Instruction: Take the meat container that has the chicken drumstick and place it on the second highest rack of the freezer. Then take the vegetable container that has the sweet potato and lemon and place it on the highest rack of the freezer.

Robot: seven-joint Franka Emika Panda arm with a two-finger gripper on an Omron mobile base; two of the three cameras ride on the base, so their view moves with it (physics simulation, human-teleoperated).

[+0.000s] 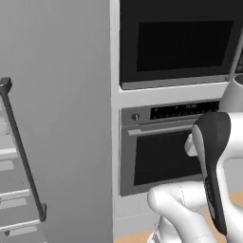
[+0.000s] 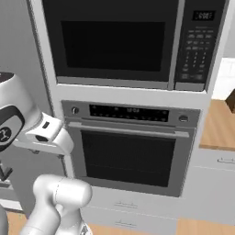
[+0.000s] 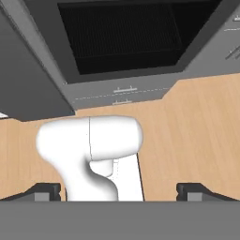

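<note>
A: Gripper [image 3: 120, 190] first. In the hand view its two dark fingertips [image 3: 47, 191] stand far apart at the bottom, jaws spread wide, nothing between them.

B: And beyond them?

A: Wooden floor [image 3: 197, 131], then the grey drawer fronts [image 3: 124, 91] under the lower wall oven [image 3: 122, 37], its black glass taking the top of that view.

B: What about the freezer?

A: The freezer [image 1: 57, 95] stands at the left in the left base view, a tall grey cabinet just beside the oven column. Its door [image 1: 14, 180] is swung open at the far left, with the long black bar handle [image 1: 21, 152] slanting down it and light-grey inside racks behind the bar.

B: The racks, the containers?

A: Some of the racks show at the far left; the containers are not in view from these angles. The right base view gives the two stacked ovens, the upper oven [image 2: 114, 41] above the lower, a wooden counter [image 2: 220, 124] to their right.
</note>
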